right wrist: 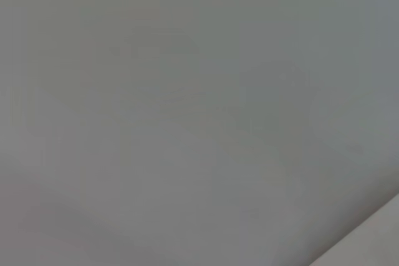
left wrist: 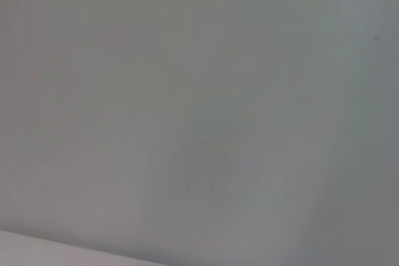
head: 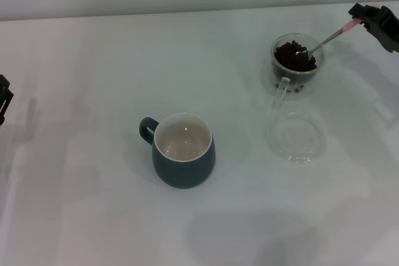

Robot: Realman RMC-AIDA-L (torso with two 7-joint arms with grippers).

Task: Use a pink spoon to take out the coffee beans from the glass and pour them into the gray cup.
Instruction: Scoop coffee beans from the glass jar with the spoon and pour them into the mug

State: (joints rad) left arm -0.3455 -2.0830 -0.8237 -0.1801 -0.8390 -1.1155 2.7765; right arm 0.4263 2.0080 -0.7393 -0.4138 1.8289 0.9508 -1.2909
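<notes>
At the counter's (head: 93,60) far right, the right pincer (head: 361,22) grips the pink spoon (head: 331,37), its bowl in the coffee beans (head: 293,56) inside the glass (head: 297,65). The gray cup (head: 182,151) stands well apart, apparently empty. The left pincer (head: 4,99) idles at the left edge; its state can't be told.

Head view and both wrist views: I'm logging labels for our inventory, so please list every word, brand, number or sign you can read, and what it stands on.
None: no readable text in any view.
Gray cup: plain, no print.
Glass with coffee beans: no marking.
Pink spoon, held by the right tool: no marking.
Clear dish: no marking.
Left tool, at the table edge: no label visible.
Wrist views: blank surface only.
</notes>
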